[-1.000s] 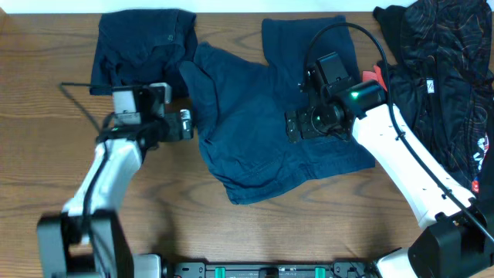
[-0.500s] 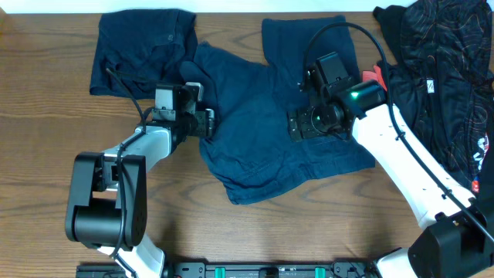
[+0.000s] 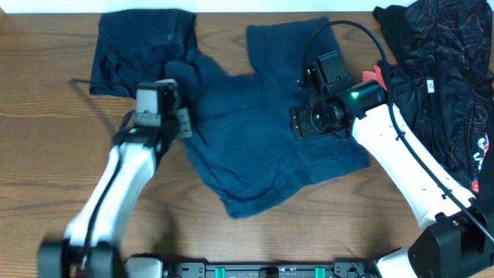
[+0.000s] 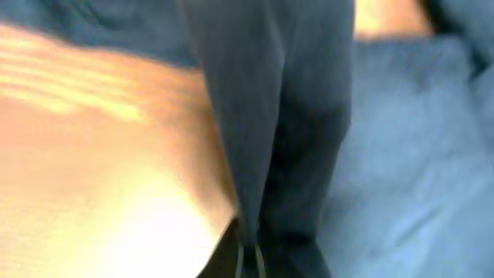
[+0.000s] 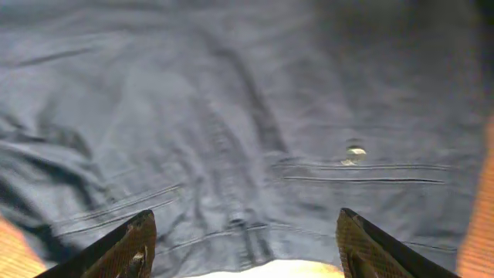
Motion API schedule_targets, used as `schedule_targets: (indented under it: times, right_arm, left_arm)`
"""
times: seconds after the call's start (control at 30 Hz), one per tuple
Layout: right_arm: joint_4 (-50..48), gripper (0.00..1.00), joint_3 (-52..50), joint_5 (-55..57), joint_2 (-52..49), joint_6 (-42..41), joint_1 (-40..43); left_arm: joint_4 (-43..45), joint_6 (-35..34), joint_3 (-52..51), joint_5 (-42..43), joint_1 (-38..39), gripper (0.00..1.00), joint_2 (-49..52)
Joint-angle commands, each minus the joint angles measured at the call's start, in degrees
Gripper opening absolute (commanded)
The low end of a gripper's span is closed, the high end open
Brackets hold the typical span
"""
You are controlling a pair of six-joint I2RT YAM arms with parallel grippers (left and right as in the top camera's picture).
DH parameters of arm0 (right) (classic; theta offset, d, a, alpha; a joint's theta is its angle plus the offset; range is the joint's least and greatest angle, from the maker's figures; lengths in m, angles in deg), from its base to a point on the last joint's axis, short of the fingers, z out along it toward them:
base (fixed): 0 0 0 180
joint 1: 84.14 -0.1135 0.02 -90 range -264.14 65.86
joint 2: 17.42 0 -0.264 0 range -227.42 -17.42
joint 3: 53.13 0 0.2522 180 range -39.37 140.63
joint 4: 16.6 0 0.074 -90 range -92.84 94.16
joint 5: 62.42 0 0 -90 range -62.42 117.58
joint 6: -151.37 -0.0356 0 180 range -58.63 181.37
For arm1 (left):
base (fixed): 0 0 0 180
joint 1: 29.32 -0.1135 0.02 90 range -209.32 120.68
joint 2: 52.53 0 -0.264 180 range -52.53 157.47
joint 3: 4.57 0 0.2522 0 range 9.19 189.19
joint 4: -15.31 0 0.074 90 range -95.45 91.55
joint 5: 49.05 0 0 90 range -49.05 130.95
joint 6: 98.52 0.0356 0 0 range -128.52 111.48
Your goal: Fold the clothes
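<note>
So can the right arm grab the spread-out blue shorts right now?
Probably yes. The right gripper hangs open just above the spread-out shorts. Only fabric shows between its fingers, and nothing is in the way.

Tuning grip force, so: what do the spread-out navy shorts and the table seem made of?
Spread-out shorts: soft matte woven cloth, perhaps cotton; it wrinkles and drapes, and the right wrist view shows stitched seams. Table: brown streaked wood grain with a slight sheen; solid wood or laminate cannot be told.
</note>
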Motion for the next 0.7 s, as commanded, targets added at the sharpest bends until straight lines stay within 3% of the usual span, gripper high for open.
schedule_targets:
  times: [0.0, 0.27, 0.57, 0.63, 0.67]
  right_arm:
    - [0.09, 0.73, 0.57, 0.52, 0.22, 0.13, 0.22]
    - [0.26, 0.75, -0.46, 0.55, -2.47, 0.17, 0.22]
    - [-1.07, 0.81, -3.23, 6.10, -8.70, 0.22, 0.87]
    - [-1.97, 0.82, -3.85, 6.08, -10.05, 1.05, 1.42]
    - [-2.23, 0.82, -4.09, 5.86, -10.80, 1.81, 1.70]
  left_arm:
    - [-8.04, -5.75, 0.63, -11.19, -0.42, 0.06, -8.00]
    - [-33.05, -15.56, 0.57, -20.68, -0.48, 0.06, -15.93]
    - [-34.77, -18.75, 0.31, -21.84, -4.83, 0.07, -15.93]
    - [-34.58, -18.88, 0.31, -21.70, -6.91, 0.17, -15.93]
    - [-34.29, -18.97, 0.31, -21.59, -7.93, 0.34, -15.93]
